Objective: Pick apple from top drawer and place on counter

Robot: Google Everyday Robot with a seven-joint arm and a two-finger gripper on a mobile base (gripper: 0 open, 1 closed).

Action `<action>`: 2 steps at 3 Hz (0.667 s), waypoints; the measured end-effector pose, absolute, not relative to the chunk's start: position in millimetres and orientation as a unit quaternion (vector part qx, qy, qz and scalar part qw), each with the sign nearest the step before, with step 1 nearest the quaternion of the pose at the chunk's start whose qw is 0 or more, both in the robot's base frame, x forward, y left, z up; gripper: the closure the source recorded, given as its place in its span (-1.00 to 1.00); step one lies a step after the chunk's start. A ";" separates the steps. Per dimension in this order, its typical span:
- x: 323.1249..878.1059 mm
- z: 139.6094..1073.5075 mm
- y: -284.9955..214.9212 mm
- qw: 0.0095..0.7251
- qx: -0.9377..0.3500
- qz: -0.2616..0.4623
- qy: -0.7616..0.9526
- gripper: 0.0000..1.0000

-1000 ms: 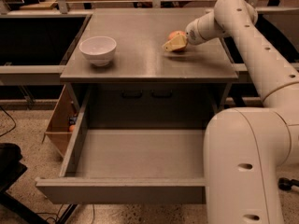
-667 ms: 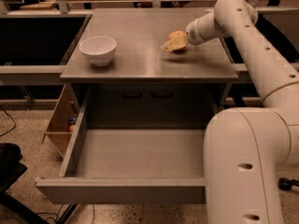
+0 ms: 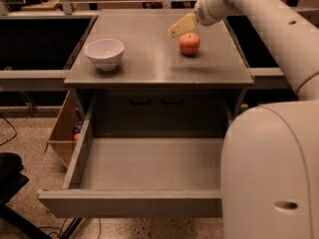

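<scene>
The top drawer [image 3: 149,163] stands pulled fully out below and nearer than the white bowl [image 3: 104,53], just as it did a second ago, its grey floor bare. The change lies farther back. A second ago the gripper [image 3: 174,30] sat over the apple [image 3: 189,43] and hid most of it; now the gripper has lifted up and toward the bowl's side, and the apple stands alone on the counter [image 3: 149,66], touching nothing but that surface. The gripper holds nothing; whether it is spread or closed cannot be told.

The apple is small, round and red-orange, paler and yellowish near the top, with a stem dimple facing up. It rests to the right of the bowl and slightly farther back, well apart from it, casting a soft shadow toward the counter's front.

A broad stretch of bare grey top lies between bowl and apple. The apple sits well back from the front edge and farther from the right edge than the bowl is from the left edge. Near the camera, right of the drawer, the robot's white body [image 3: 271,173] fills the corner, and its arm [image 3: 279,39] runs back over the counter's right side.
</scene>
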State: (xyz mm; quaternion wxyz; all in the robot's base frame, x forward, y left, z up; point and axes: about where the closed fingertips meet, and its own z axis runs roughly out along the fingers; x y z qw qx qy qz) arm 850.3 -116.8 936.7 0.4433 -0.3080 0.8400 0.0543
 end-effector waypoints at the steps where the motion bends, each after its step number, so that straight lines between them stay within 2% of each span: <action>1: 828.1 999.9 -105.3 0.479 -0.278 0.000 0.833 -1.00; 2: 794.9 1060.9 -105.3 0.532 -0.245 -0.033 0.810 -1.00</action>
